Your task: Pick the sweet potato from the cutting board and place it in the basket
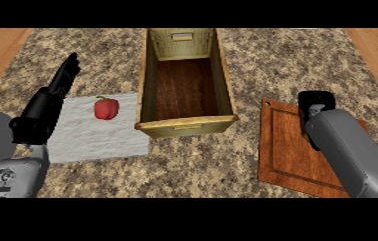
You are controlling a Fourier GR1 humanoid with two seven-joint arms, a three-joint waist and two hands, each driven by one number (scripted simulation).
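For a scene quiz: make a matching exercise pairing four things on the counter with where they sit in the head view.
Things:
1. pepper
2. basket
3. board
4. left hand

Places:
A. middle of the counter
B. under the right forearm
C. on the white mat
D. left edge, fingers up

Pairs: 1-C, 2-A, 3-B, 4-D
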